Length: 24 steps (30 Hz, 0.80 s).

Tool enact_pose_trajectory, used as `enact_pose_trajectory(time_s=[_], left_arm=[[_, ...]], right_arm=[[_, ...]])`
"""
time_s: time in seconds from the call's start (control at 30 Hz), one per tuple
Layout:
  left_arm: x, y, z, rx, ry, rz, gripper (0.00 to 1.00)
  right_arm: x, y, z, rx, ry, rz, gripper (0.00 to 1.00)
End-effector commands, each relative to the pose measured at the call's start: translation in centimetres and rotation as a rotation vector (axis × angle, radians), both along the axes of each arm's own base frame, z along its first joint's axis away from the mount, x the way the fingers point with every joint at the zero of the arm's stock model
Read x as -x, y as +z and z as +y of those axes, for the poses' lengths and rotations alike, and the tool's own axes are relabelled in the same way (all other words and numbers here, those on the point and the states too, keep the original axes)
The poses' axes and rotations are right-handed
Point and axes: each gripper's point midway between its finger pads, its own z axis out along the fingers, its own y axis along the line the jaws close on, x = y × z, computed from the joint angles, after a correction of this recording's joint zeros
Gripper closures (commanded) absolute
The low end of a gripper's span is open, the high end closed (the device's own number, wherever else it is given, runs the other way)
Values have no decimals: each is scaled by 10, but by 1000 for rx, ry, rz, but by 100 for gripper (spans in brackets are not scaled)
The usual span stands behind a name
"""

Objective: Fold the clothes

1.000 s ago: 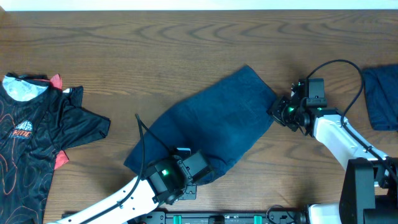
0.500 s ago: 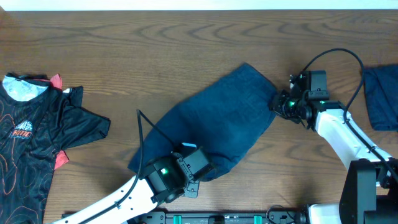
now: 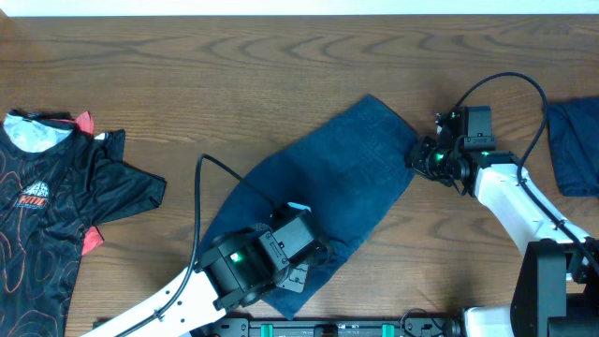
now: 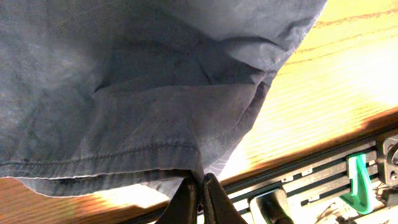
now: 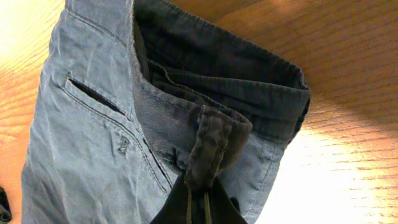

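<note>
Navy garment (image 3: 328, 187) stretched between two grippers, mid-desk (image 3: 187, 75)
Plain dark blue, softly creased, it lies diagonally; the left gripper (image 4: 199, 186) is closed on its near stitched hem, the right gripper (image 5: 199, 186) pinches the far waistband by a slit pocket. A second navy piece (image 3: 573, 145) sits far right, a black printed shirt (image 3: 56, 206) far left

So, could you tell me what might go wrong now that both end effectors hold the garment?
The left end effector pinches the garment only at the very edge of its hem, so it may slip free under tension. The right end effector grips a bunched waistband, so the fold may come out crooked.
</note>
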Motion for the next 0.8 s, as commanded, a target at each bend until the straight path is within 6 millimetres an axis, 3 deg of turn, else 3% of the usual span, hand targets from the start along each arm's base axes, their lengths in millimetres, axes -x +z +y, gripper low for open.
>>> enact_pose_trajectory(time_s=[0.0, 0.47, 0.6, 0.77], left_arm=[[-9, 5, 4, -18, 15, -49, 94], [-27, 8, 16, -71, 78, -151, 94], [-57, 30, 30, -122, 158, -302, 94], [-90, 67, 45, -113, 258, -408, 94]], right_arm=[[-5, 4, 2, 15, 19, -20, 99], [-6, 5, 2, 19, 27, -27, 99], [-15, 17, 2, 35, 60, -64, 99], [-38, 58, -4, 100, 93, -122, 98]])
